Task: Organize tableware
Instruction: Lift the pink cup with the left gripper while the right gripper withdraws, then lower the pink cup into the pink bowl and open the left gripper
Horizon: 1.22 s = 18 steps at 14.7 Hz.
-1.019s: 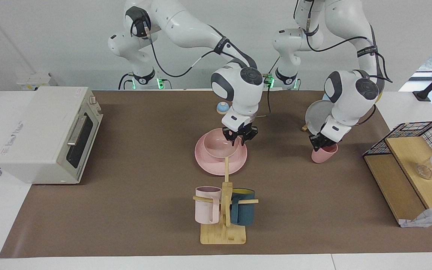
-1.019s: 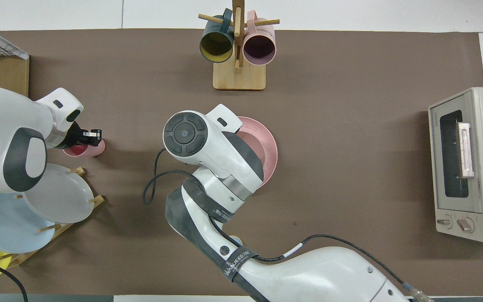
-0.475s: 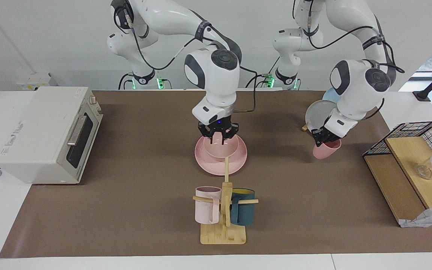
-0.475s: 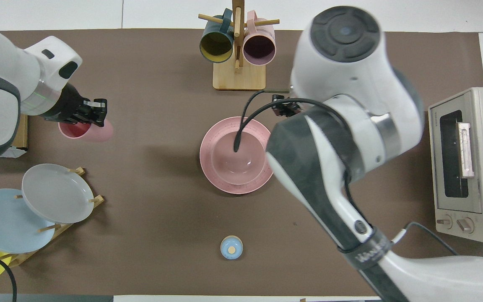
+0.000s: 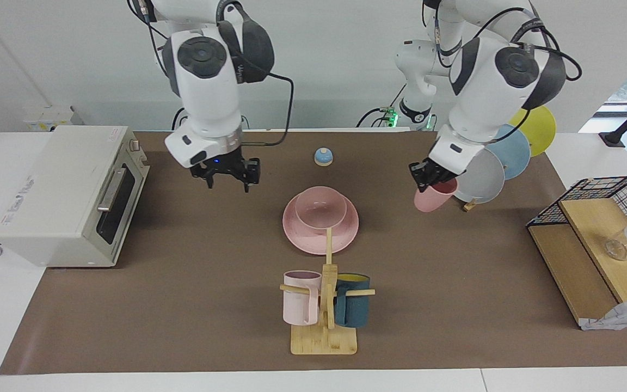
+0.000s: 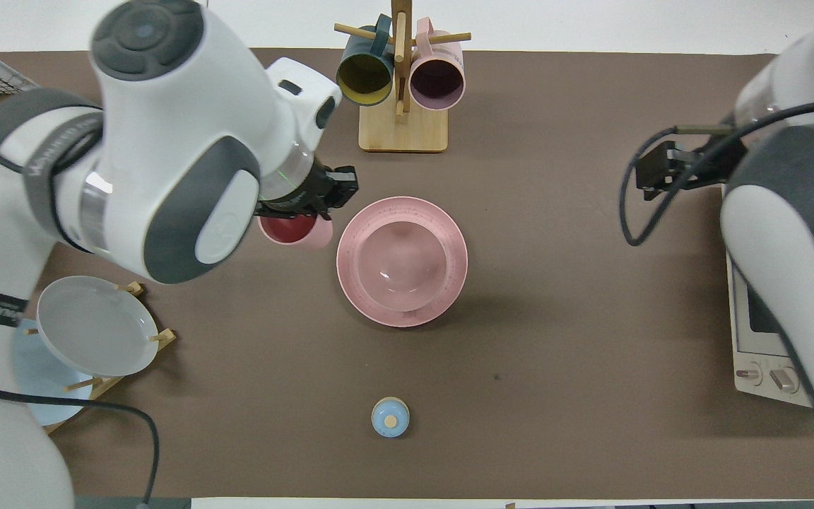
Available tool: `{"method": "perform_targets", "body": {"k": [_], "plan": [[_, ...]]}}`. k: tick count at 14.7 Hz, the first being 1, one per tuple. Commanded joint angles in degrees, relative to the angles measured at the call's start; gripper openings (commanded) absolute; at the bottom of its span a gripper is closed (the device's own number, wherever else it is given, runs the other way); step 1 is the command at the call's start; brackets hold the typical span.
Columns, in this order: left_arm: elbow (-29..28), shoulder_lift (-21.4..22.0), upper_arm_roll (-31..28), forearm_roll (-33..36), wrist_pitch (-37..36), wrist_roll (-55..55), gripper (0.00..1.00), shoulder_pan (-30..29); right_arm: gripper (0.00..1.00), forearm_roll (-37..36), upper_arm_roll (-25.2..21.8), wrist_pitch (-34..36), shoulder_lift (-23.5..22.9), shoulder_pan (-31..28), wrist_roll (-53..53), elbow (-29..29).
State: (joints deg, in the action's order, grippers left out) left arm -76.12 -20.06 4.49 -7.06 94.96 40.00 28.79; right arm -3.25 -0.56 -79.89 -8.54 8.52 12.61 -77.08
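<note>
Carrying the cup (image 5: 434,196) by its rim, the left pincer (image 5: 426,178) is clamped on it in the air, presumably for stacking in the bowl (image 5: 321,208), nested on the plate (image 5: 308,238) mid-desk. The right pincer (image 5: 227,177) hangs spread wide and empty above the desk's toaster oven (image 5: 68,190) end.

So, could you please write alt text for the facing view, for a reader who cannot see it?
The left gripper holds a salmon-pink cup in the air beside a matching bowl that sits on a matching plate in the middle of the brown table. The right gripper hangs open and empty over the table near a toaster oven.
</note>
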Motion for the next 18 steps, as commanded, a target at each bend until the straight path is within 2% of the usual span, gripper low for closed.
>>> {"method": "perform_targets", "body": {"k": [1, 5, 8, 10, 14, 18], "plan": [[3.5, -3.3, -1.0, -0.7, 1.3, 5.1, 0.0, 3.7, 1.0, 1.3, -2.1, -0.8, 2.6, -1.3, -5.4, -5.0], [1.5, -5.9, -1.1, -0.1, 5.8, 8.3, 0.0, 6.5, 1.0, 1.3, -2.9, -1.9, 5.0, -2.2, -9.0, -9.8], [-1.2, -5.9, -1.1, -0.1, 8.9, 9.9, 0.0, 6.6, 1.0, 1.4, -4.6, -7.5, 7.1, -3.7, -12.1, -15.6], [-3.2, -6.4, -1.1, -0.1, 12.3, 12.4, 0.0, 7.1, 1.0, 1.6, -5.0, -8.3, 9.5, -3.9, -12.3, -19.6], [-5.3, -7.3, -1.1, -0.1, 14.3, 12.8, 0.0, 8.0, 1.0, 1.8, -6.1, -10.4, 10.8, -4.1, -14.4, -22.3], [-9.2, -7.4, -1.1, -0.1, 18.6, 13.3, 0.0, 7.9, 1.0, 2.0, -6.3, -10.7, 10.9, -4.5, -14.5, -22.6]]}}
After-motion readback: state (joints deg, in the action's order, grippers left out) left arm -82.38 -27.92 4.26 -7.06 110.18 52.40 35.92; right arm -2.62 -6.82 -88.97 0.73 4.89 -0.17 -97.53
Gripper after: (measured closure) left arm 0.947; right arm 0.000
